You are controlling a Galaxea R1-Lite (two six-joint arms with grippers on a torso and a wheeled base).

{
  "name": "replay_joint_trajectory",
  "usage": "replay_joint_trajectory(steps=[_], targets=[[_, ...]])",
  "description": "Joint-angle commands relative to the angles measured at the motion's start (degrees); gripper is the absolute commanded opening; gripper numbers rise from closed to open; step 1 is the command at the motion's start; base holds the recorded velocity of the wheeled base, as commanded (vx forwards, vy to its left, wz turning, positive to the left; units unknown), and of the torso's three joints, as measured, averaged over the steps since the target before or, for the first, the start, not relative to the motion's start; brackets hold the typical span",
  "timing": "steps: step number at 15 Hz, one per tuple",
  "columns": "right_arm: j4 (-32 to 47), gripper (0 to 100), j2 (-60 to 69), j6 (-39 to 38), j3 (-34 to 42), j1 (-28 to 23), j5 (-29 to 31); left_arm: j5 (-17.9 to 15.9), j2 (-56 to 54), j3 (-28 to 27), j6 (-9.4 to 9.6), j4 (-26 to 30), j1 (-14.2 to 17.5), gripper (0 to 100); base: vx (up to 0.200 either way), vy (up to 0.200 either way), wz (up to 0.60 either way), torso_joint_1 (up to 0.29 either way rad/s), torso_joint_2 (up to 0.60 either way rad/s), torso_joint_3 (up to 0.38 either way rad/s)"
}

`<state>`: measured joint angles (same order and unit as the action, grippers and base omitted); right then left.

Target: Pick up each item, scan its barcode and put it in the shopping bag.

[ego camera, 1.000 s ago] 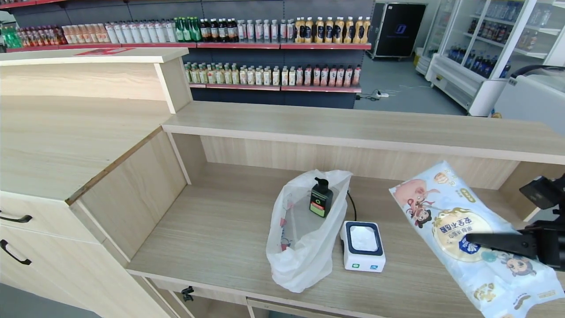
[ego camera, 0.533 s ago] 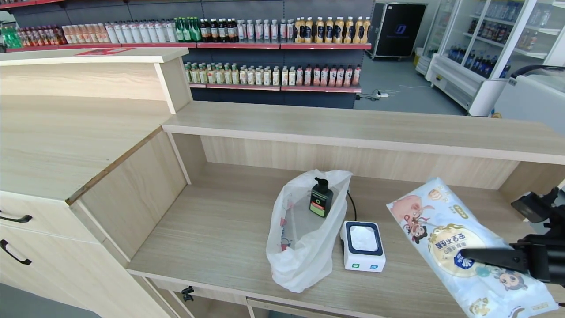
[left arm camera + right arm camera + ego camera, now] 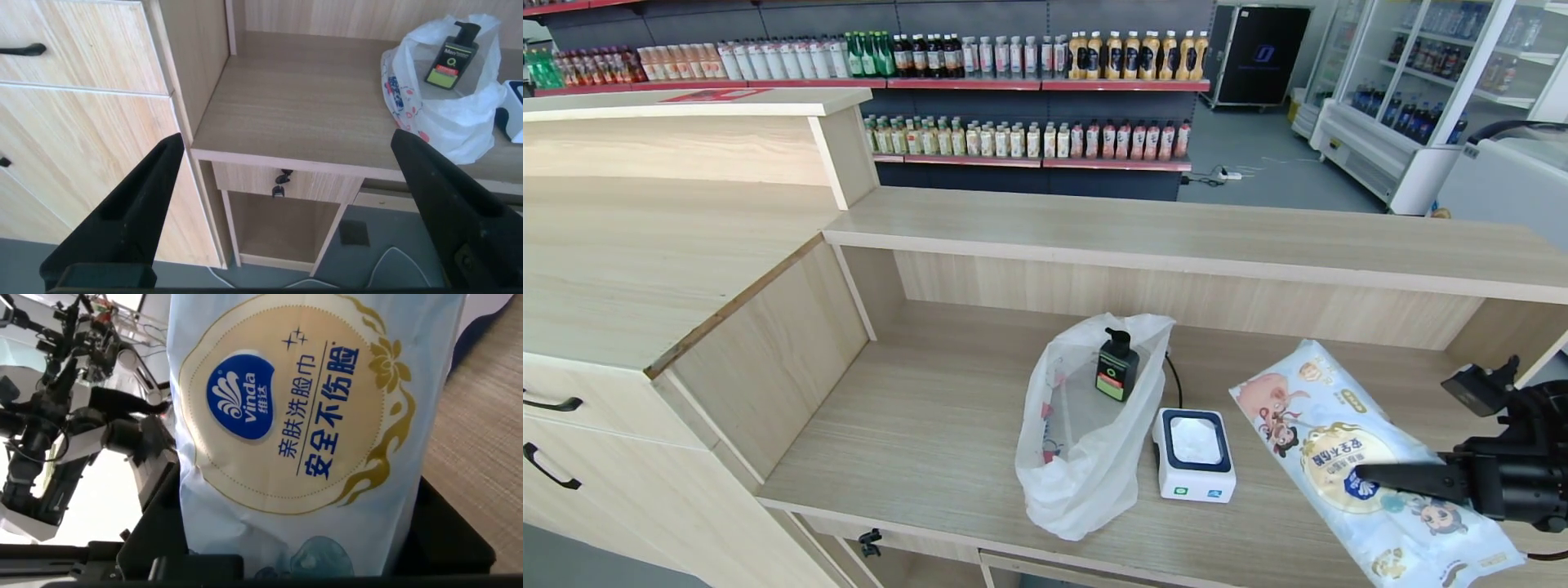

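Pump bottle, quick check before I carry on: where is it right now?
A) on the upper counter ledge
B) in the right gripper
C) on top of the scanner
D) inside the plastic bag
D: the pump bottle stands inside the open plastic bag, beside the scanner, while the right gripper is clamped on the tissue pack instead.

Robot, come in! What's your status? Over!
Right pincer shut on tissue pack, right of scanner. Left pincer open, empty. Pump bottle already in shopping bag. Nothing blocks scanner.
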<state>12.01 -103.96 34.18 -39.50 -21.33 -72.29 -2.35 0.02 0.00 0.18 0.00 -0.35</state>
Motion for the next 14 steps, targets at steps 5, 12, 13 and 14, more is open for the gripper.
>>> replay_joint_trajectory(steps=[5,12,13,14], targets=[[-0.2,0,-3.2,0.1,-0.5,1.1,0.0,0.0,0.1,0.0,-0.01,0.0,0.0,100,0.000,0.000,0.00,0.000,0.00,0.000],[-3.5,0,-4.9,0.0,-0.7,3.2,0.0,0.0,0.1,0.0,-0.01,0.0,0.0,100,0.000,0.000,0.00,0.000,0.00,0.000],[-3.5,0,-5.1,0.1,-0.8,3.4,0.0,0.0,0.1,0.0,-0.01,0.0,0.0,100,0.000,0.000,0.00,0.000,0.00,0.000],[-3.6,0,-5.3,0.1,-0.8,3.4,0.0,0.0,0.1,0.0,-0.01,0.0,0.0,100,0.000,0.000,0.00,0.000,0.00,0.000]])
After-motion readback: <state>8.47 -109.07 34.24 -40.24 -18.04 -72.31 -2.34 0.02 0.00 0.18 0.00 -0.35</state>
